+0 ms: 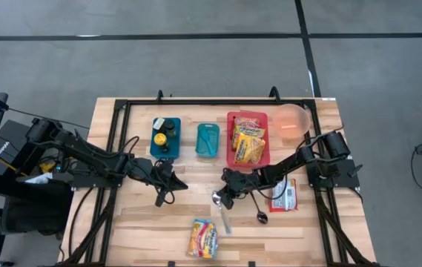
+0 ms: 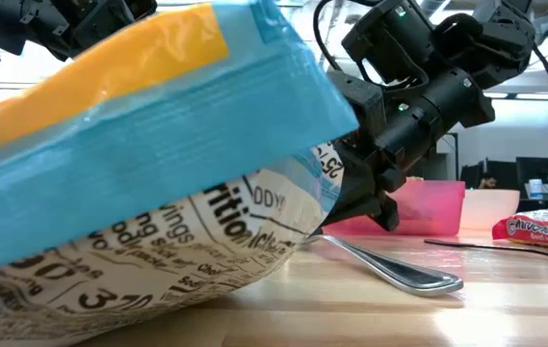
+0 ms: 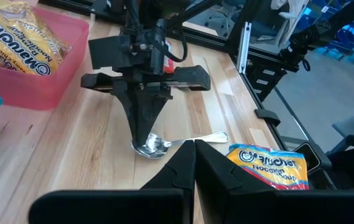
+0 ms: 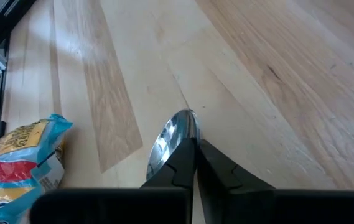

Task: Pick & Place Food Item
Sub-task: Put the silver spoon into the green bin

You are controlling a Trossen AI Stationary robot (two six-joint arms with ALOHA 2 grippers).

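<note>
Nearest the front edge, one noodle packet [image 1: 205,238] is lying flat, long axis running front to back. Beyond it, one silver spoon [image 1: 221,211] is pointing its bowl at the right gripper [image 1: 226,199], which is pressing down there, fingers closed together, gripping the bowl. The left gripper [image 1: 162,197] is hovering shut, empty. Two more packets are filling the red tray [image 1: 232,141]; the high and left wrist views are showing them with the snack packet [image 1: 285,196].

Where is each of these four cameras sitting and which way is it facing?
High view: above the table, looking straight down; both arms, left gripper, right gripper.
Low view: at table-top height, looking level; noodle packet fills it, right arm behind.
Left wrist view: on the left arm, facing the right gripper over the silver spoon; its own shut fingers below.
Right wrist view: on the right arm, looking down at the spoon's bowl.
Shared: all four show the spoon.
</note>
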